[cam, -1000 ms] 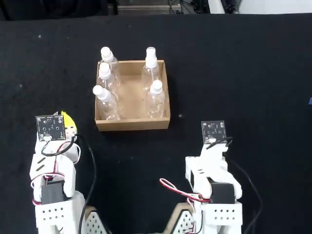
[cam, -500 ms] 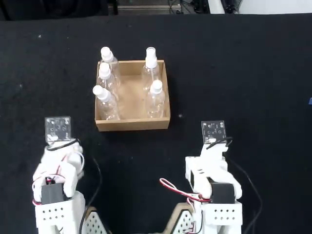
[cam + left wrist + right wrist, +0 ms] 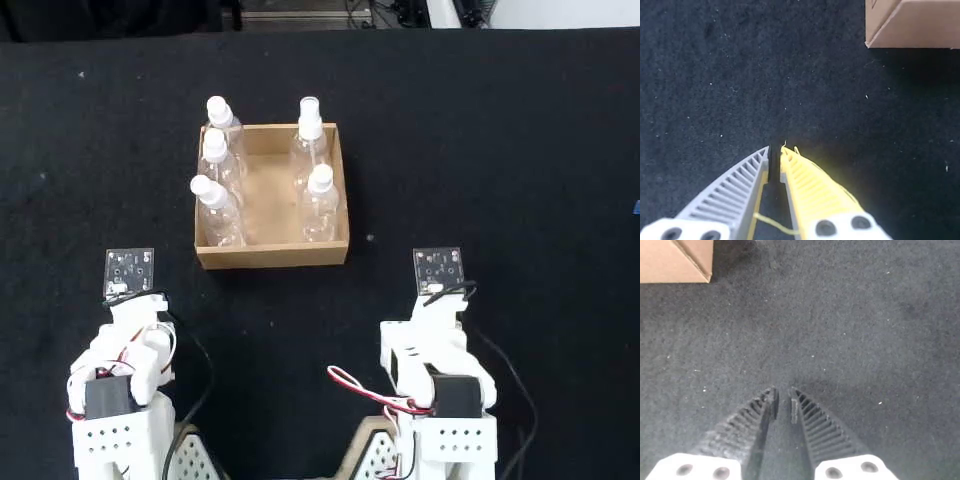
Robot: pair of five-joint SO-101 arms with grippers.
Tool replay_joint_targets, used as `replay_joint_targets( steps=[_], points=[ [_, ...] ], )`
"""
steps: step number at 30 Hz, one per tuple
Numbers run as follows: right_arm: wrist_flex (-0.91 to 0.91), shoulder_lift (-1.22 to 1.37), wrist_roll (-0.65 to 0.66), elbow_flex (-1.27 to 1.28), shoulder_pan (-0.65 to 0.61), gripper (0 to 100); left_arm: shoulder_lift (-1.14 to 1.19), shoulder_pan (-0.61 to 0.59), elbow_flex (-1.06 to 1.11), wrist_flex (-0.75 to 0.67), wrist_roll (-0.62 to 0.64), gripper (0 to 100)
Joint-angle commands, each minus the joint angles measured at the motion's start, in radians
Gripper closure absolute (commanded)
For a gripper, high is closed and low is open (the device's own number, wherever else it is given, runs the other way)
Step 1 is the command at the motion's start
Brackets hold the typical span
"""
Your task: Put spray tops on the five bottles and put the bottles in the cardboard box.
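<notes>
Bottles (image 3: 320,208) stand upright, spray tops (image 3: 320,178) up, inside the cardboard box (image 3: 270,256).

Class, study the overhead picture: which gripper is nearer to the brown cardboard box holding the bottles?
Left. The left gripper sits just off the front-left corner of the brown cardboard box; the right gripper sits farther out from its front-right corner.

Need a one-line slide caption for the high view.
Five spray-topped bottles stand in the cardboard box; left arm and right arm sit folded short of it.
</notes>
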Motion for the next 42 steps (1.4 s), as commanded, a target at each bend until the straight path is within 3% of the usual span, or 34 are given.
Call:
replay_joint_targets(
  steps=[1,13,19,42],
  points=[
    [0.006,-0.094,0.002,-0.002,-0.018,98.7,-0.015,0.01,0.015,0.018,0.0,97],
    [0.006,-0.094,0.002,-0.002,-0.018,98.7,-0.017,0.002,0.015,0.017,0.011,97],
    [0.006,-0.094,0.002,-0.002,-0.018,98.7,-0.017,0.007,0.015,0.017,0.199,97],
    [0.006,-0.094,0.002,-0.002,-0.018,98.7,-0.014,0.005,0.015,0.026,0.204,97]
  ],
)
